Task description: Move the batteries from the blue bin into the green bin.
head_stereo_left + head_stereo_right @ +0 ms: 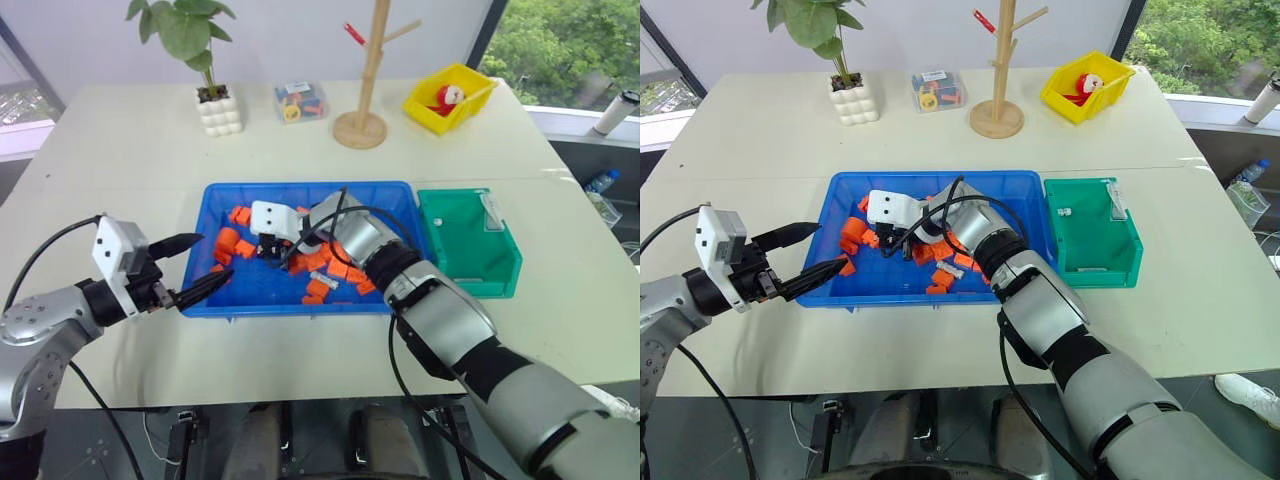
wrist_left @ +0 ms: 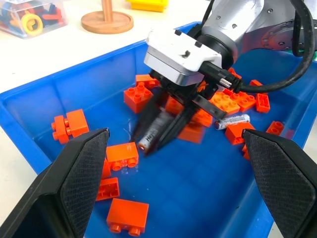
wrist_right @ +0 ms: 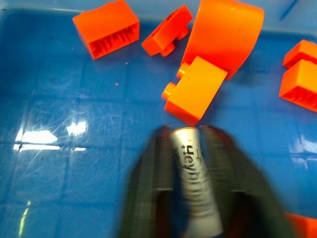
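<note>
Pinching a slim silvery battery (image 3: 194,171) between its two black fingers (image 2: 176,130), the right gripper (image 2: 161,130) sits low over the scratched, glossy floor of the blue bin (image 1: 225,195), a wide shallow plastic tray; the battery is a smooth metal cylinder with dark lettering along its side, lying lengthwise in the pinch; the right arm reaches in from the near right, its silver forearm bent leftward and angled down into the tray, a black cable looping over the wrist; studded orange toy bricks (image 2: 137,96) lie scattered around the fingers, and a second battery (image 2: 233,120) rests among them just right of the gripper; the left gripper (image 1: 185,268) hangs at the bin's near left corner, roughly level, its pointed, textured black fingers spread wide apart; the green bin (image 1: 500,275), a bright-green rectangular box, stands touching the blue bin's right side, with a battery (image 1: 492,212) against its far right wall.
</note>
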Motion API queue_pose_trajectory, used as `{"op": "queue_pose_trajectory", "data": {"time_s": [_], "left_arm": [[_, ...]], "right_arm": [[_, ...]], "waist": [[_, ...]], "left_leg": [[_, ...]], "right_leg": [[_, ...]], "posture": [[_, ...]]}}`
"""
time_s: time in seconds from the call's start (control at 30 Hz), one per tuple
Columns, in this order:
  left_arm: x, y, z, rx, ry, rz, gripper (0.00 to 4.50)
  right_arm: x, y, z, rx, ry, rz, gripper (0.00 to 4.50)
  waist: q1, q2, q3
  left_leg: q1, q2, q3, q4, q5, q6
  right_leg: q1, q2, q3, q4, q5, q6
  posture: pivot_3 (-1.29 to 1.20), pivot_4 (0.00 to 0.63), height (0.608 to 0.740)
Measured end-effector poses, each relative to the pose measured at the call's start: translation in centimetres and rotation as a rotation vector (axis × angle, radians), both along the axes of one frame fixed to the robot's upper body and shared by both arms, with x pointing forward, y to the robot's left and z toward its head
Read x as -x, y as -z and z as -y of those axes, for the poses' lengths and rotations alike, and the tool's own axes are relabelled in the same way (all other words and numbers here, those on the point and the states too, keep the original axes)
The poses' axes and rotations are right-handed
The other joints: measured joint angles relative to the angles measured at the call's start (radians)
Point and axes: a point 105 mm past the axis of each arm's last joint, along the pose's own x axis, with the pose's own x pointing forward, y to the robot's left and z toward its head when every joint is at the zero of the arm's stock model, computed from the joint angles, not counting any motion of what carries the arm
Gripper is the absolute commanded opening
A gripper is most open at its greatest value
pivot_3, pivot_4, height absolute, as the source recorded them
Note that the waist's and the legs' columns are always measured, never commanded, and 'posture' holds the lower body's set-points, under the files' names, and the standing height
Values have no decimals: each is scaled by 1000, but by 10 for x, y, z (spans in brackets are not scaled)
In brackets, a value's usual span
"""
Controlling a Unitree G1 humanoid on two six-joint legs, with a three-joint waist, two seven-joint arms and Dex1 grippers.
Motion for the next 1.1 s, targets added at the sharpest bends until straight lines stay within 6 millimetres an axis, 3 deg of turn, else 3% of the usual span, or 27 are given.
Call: {"op": "queue_pose_trajectory", "data": {"time_s": [0.3,0.4,0.5,0.6,0.67,0.77,0.87,0.97,1.1], "left_arm": [[3,-1,3,-18,38,-4,4500],[1,-7,7,-3,74,13,4500],[-6,-23,11,24,113,61,4500],[-14,-28,16,50,162,66,4500],[-21,-27,19,63,197,58,4500],[-36,-28,29,85,257,69,4500],[-51,-25,40,110,301,69,4500],[-64,-24,52,141,339,80,4500],[-79,-21,72,166,398,84,4500]], "right_arm": [[-1,-3,4,-4,5,-6,68],[-9,-16,15,-22,35,4,68],[-18,-67,23,-106,51,84,68],[-15,-122,28,-183,25,187,68],[-10,-146,35,-202,13,242,68],[-6,-167,63,-189,47,296,68],[-8,-173,99,-151,138,332,68],[-13,-161,136,-116,254,304,68],[-13,-130,196,-62,464,234,68]], "waist": [[0,0,0],[5,1,1],[2,1,1],[0,0,1],[0,0,1],[13,0,1],[27,0,1],[33,-1,1],[32,-1,1]], "left_leg": [[0,0,0,0,0,0],[0,0,0,0,0,0],[-3,0,0,1,0,0],[-3,0,0,-1,0,0],[-3,0,0,-1,0,0],[-4,-1,0,1,0,0],[-4,-1,1,2,0,1],[-5,-2,1,3,0,1],[-6,-2,2,3,0,1]], "right_leg": [[0,0,0,0,0,0],[0,0,0,0,0,0],[-3,0,0,0,0,0],[-4,0,0,0,0,0],[-3,0,0,0,0,0],[-3,-1,0,0,0,0],[-3,-1,0,0,0,0],[-2,-1,0,0,0,0],[-4,-1,-1,0,0,0]], "posture": [[0,150,739],[0,150,739],[0,150,739],[0,150,739],[0,150,739],[0,150,739],[0,150,739],[0,150,739],[0,150,739]]}}
